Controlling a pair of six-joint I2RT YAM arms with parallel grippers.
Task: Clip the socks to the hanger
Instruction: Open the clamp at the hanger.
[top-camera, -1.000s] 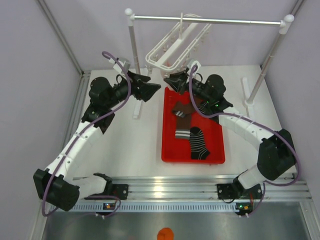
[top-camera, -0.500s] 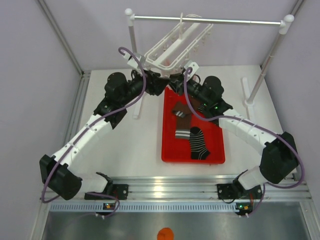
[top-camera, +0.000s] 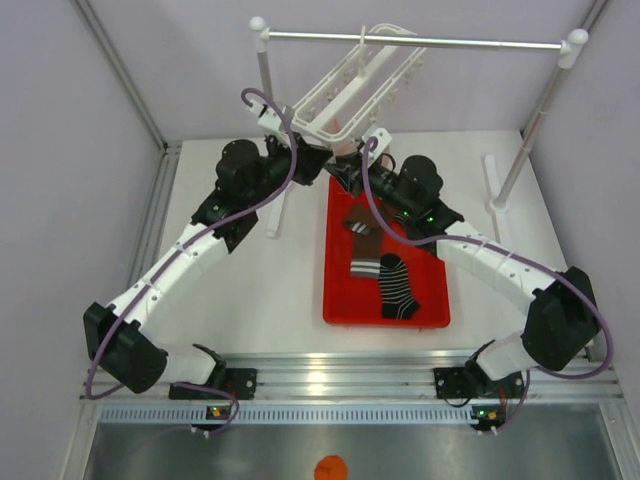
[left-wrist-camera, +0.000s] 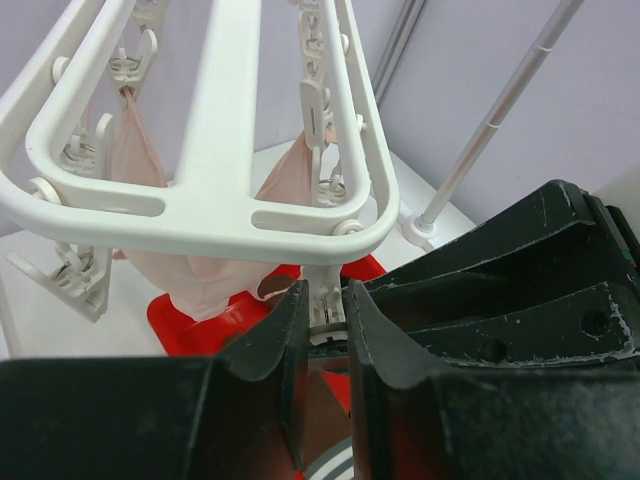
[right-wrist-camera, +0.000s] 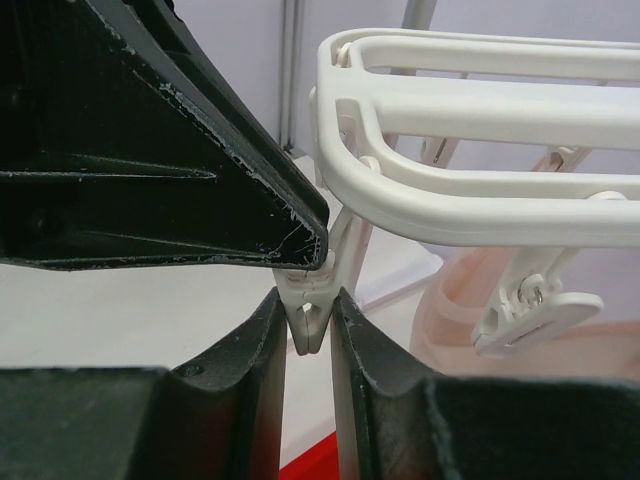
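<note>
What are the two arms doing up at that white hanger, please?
Both arms are working on one peg at the near end of the hanger. The right gripper pinches the peg, and the left gripper seems clamped on its upper part. Neither holds a sock: the socks lie in the red tray below, not yet clipped. Only a pale pink cloth hangs from the hanger.

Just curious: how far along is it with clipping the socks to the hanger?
Done: nothing; no sock shows on the white plastic lattice hanger, only a pale pink fabric. In hand: the left fingers and the right fingers pinch one white peg at its near corner. To do: the dark striped socks lie in the red plastic tray.
</note>
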